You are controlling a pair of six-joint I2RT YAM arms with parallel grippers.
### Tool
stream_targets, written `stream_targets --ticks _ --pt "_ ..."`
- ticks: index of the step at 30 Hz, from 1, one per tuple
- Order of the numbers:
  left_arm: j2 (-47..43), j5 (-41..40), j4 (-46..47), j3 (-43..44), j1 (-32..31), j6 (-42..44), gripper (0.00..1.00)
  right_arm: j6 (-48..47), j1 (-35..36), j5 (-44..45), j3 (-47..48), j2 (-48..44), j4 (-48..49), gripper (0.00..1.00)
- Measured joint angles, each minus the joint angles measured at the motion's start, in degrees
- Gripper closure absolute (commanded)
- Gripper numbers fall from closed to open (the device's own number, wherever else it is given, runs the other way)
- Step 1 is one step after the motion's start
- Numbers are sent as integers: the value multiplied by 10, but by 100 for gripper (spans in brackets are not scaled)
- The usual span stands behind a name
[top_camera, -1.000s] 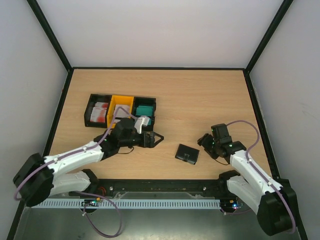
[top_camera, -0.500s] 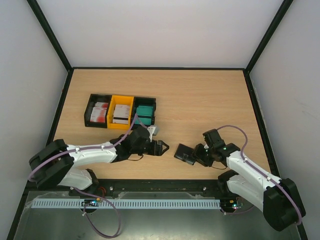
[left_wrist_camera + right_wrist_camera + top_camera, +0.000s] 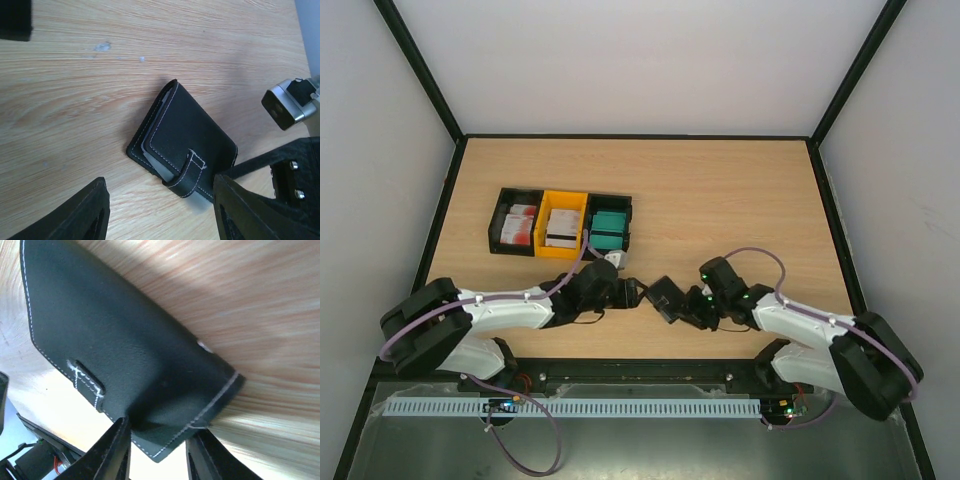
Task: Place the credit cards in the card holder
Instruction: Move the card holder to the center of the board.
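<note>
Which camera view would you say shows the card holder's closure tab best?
The left wrist view: the whole card holder lies in frame, its closure tab and stitching clear. Top external shows only a small dark shape; right wrist a cropped close-up of one face.

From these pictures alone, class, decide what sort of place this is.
Probably a robotics lab test cell, not a home or shop: a wooden table enclosed by plain white panels, the left arm and right arm bolted at its near edge, and small sorting bins.
</note>
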Motion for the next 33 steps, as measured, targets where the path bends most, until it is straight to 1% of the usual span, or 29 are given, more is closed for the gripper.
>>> stream_targets --ticks 3,6,10,12,16,18,20,25,28,33 --pt "0 -15 5 -14 0 -13 42 9 33 16 26 41 21 55" --pt "0 -26 4 -28 0 -22 42 -5 45 49 65 58 11 43" --pt "0 -38 4 -39 0 -28 43 -52 46 112 115 49 -43 36" --pt "0 -39 6 -39 0 -31 43 -83 46 137 135 44 -78 34" --pt "0 -38 16 -39 0 -37 43 -168 46 182 174 59 -144 33" --pt "4 -37 23 -39 0 -39 51 -208 47 198 193 82 -163 33" --pt "13 -33 32 -39 0 -44 56 -249 47 210 215 116 -172 33" --pt "41 -19 50 -37 0 -51 67 -328 47 218 241 177 -170 35" --pt "67 -8 56 -25 0 -49 69 -357 47 212 241 192 -165 38" --pt "108 6 62 11 0 -48 71 -384 47 172 227 200 -138 41"
